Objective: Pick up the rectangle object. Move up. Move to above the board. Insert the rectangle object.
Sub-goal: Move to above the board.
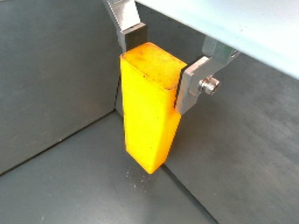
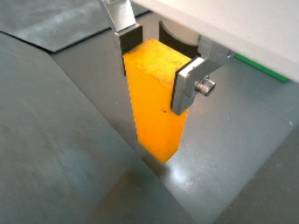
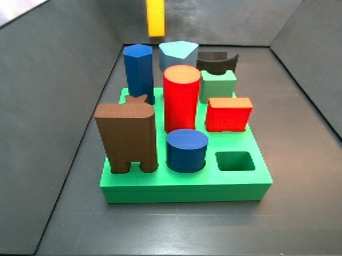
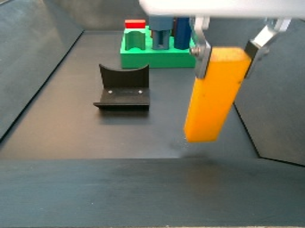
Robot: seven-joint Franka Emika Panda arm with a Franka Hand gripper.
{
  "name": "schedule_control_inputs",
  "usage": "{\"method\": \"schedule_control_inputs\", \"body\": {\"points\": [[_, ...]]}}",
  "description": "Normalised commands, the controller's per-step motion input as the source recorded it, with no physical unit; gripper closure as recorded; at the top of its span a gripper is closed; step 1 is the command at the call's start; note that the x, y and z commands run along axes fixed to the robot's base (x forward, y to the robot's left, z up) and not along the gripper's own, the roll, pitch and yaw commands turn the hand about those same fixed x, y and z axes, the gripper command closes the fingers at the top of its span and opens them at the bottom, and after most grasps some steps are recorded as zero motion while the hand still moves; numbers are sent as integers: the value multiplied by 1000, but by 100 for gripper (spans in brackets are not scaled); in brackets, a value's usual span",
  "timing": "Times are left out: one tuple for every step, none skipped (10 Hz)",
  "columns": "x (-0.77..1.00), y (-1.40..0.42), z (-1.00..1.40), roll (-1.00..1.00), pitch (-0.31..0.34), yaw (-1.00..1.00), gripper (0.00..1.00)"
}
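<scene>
Between end effector (image 4: 230,46) fingers: rectangle object (image 4: 215,94) upright, long axis vertical.

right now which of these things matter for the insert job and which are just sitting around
For the job:
- rectangle object, clamped in the gripper, off the floor
- board, with an open square hole

Just there:
- fixture
- red cylinder, blue cylinder, brown block, red cube

Gripper (image 4: 227,46) at upper right, silver fingers (image 4: 201,42) clamped on top of rectangle object (image 4: 215,94). Block hangs upright, lower end well above grey floor. Fixture (image 4: 123,87) stands left of it, apart. Board (image 4: 156,59) far behind, carrying red and blue blocks.
</scene>
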Motion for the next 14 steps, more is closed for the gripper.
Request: {"method": "schedule_control_inputs", "body": {"points": [[294,332,1000,-160,-340,290,100],[257,296,1000,-197,-222,186,100],[240,275,1000,-198,-134,118,100],[228,255,1000,-192,-37,53,100],[221,245,1000,-189,-4,33,100],[168,182,835,-184,31,7,100],[101,113,582,-169,37,-7,100],[63,79,388,-152,37,-11,100],[42,56,205,-133,41,-14,100],[15,-1000,30,-53,777,-870,100],[16,-1000,28,-34,756,-831,100],[17,-1000,34,45,607,-588,100],[15,-1000,34,9,366,-288,100],[15,-1000,35,5,223,-127,100]]}}
